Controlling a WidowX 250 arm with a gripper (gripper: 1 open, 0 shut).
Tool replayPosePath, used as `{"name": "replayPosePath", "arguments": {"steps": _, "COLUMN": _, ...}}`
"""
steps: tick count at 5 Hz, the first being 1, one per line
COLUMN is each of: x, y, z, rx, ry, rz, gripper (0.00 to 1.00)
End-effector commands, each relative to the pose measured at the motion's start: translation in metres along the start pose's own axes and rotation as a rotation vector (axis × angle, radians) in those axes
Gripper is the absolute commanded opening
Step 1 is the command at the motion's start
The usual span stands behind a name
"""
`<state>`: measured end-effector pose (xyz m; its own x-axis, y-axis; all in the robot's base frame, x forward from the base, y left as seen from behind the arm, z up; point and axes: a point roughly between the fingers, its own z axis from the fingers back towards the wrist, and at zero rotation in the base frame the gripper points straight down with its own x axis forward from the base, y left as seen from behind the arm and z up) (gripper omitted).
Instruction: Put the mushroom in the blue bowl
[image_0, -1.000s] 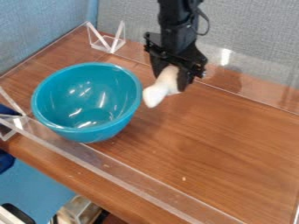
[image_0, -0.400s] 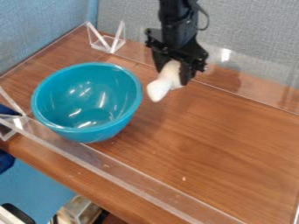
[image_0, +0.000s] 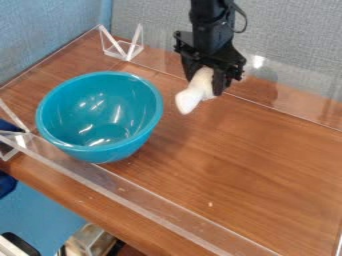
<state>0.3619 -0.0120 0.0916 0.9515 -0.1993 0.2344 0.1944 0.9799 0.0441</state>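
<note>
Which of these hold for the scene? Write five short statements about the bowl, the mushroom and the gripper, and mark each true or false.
1. The bowl is blue. True.
2. The mushroom is inside the bowl. False: it is outside, on the gripper's side of the bowl.
3. The gripper is shut on the mushroom. True.
4. The bowl lies upside down. False: it stands upright, its opening facing up.
5. The clear crown-shaped piece is on the far side of the bowl from the camera. True.
</note>
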Motion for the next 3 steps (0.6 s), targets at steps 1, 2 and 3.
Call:
{"name": "replayPosePath", "arguments": {"steps": 1, "x": 0.0171, "y": 0.0056, "z": 0.0197, "rx": 0.011, "ry": -0.071, "rz": 0.014, "gripper": 0.00}}
{"name": "replayPosePath", "arguments": {"steps": 2, "x": 0.0211, "y": 0.0069, "z": 0.0246, "rx": 0.010, "ry": -0.087, "rz": 0.021, "gripper": 0.00}}
{"name": "replayPosePath", "arguments": {"steps": 3, "x": 0.0245, "y": 0.0057, "z": 0.0227, "rx": 0.005, "ry": -0.092, "rz": 0.020, "gripper": 0.00}}
